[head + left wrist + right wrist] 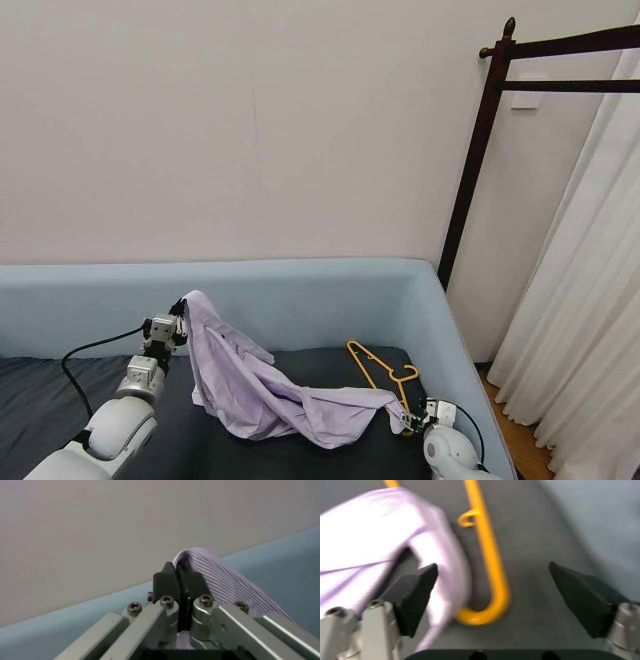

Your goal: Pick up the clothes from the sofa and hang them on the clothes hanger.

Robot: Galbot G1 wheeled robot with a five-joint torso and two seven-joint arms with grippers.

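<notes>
We hold the lilac shirt up by one end over the sofa
Our left gripper is clamped tight on its raised end near the backrest; the rest trails across the dark seat to the yellow hanger, where our right gripper sits spread wide, gripping nothing

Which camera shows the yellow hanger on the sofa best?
The head view: the yellow hanger lies nearly whole beside the shirt. The right wrist view catches one curved stretch inside the open right gripper; the left wrist view faces the left gripper shut on shirt.
</notes>
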